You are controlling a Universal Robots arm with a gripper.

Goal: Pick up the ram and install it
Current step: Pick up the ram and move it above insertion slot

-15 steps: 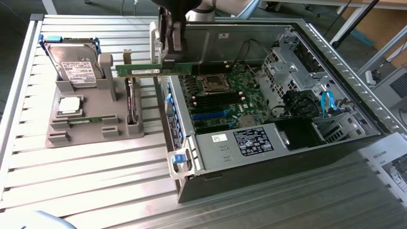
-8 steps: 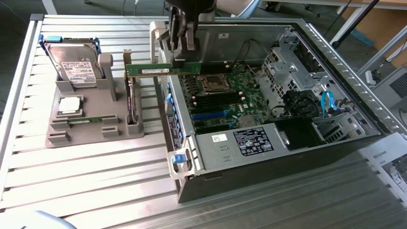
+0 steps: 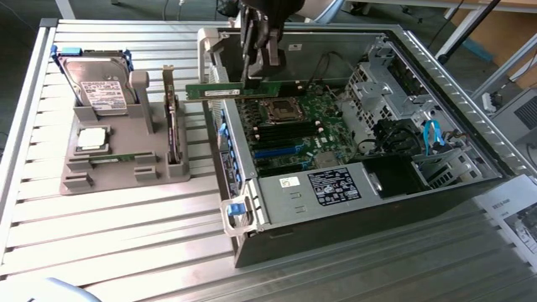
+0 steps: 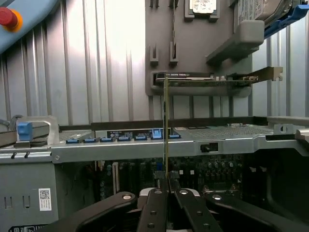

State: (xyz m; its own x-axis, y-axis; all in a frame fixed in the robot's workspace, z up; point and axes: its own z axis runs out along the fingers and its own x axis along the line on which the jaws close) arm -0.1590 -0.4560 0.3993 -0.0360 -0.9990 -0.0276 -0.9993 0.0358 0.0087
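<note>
Nearest in the exterior view is the ribbed metal surface [image 3: 126, 239]. On it stands the open computer case [image 3: 470, 189], with its inside showing. At the near end of the case there is a grey box with a black label [image 3: 334, 187], and a blue latch [image 3: 236, 209] sits at the near corner. Further inside lies the green main board [image 3: 319, 135], with a row of black slots [image 3: 277, 133] and a square socket [image 3: 281, 113] just behind them.

Above the far part of the case hangs the ram [image 3: 220, 92]. It is level, and one end reaches out past the case wall. The jaws are almost fully closed and pinch the thin board from above. The ram seems to be clear of the slots, but I cannot be sure from this angle.

In the wrist view the two black fingers [image 4: 155, 212] press on the ram [image 4: 165, 125] from both sides. It is seen there by its edge, as a thin line in front of the case wall.

Beside the case, on the exterior view's left, a grey stand [image 3: 75, 182] rests on the surface. It holds a second stick [image 3: 113, 158] standing on its long edge and a silver chip [image 3: 92, 138]. A dark card [image 3: 173, 126] stands upright on the side nearest the case. A hard drive [image 3: 97, 85] stands at the far end. Farthest, the arm [image 3: 264, 19] stands over the case.
</note>
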